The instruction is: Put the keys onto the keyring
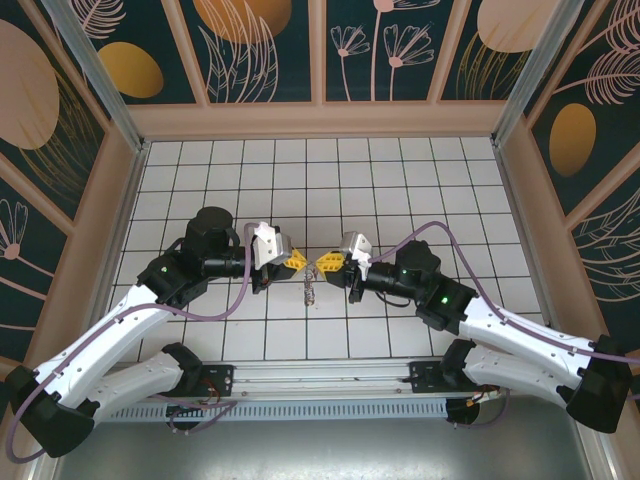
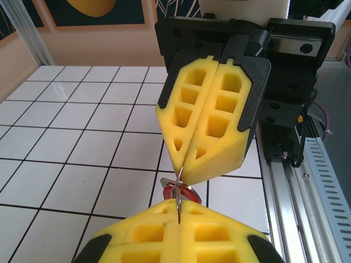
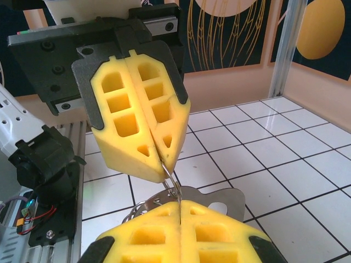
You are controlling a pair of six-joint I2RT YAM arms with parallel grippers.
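Observation:
My left gripper (image 1: 303, 262) and right gripper (image 1: 322, 264) meet tip to tip above the middle of the tiled floor. Both are shut on the keyring (image 2: 180, 183), a thin wire loop that spans the small gap between the yellow pads (image 2: 214, 137). In the right wrist view the keyring (image 3: 173, 181) runs from the left gripper's pads down into my right gripper (image 3: 180, 204). The key (image 3: 230, 198), a flat silvery piece, hangs under the wire, and its red tag (image 2: 189, 193) shows just above my left gripper (image 2: 180, 206). From above, the key (image 1: 309, 291) dangles below the tips.
A white tiled floor (image 1: 400, 180) lies inside tan walls (image 1: 320, 118) with patterned panels. A metal rail (image 1: 330, 385) runs along the near edge by the arm bases. Open tiles stretch behind and to both sides of the grippers.

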